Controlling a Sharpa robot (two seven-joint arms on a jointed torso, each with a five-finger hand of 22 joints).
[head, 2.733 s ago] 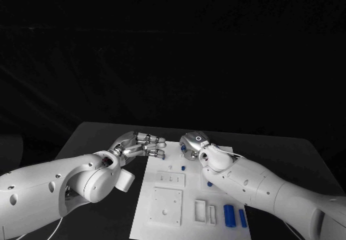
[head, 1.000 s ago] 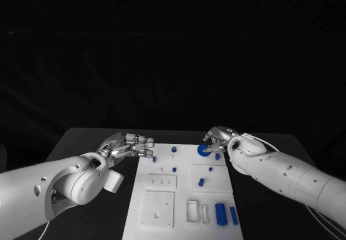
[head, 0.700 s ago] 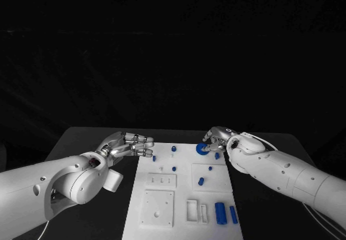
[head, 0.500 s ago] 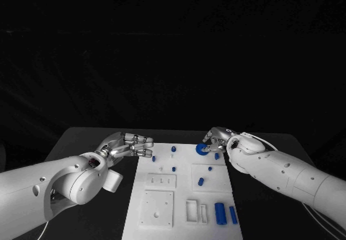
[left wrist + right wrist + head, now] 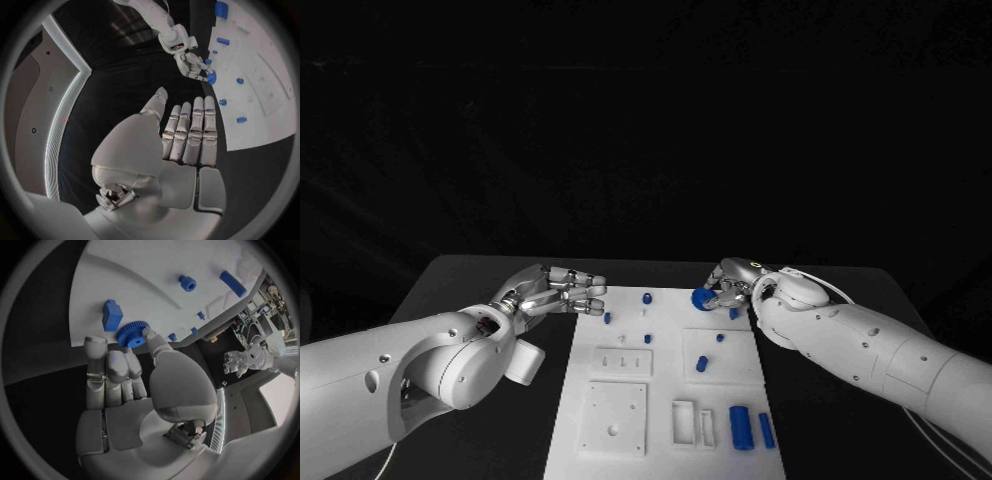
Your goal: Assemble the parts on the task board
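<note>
one blue gear (image 5: 704,297), held by right hand (image 5: 733,283), sits slightly higher than before.

The task board (image 5: 653,400) runs off the head view's bottom edge; the right hand (image 5: 733,284) hides part of the blue gear (image 5: 704,297) (its teeth too small to tell).

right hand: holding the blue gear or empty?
Holding it. In the right wrist view the right hand pinches the blue toothed gear between thumb and finger, at the far edge of the white task board.
</note>
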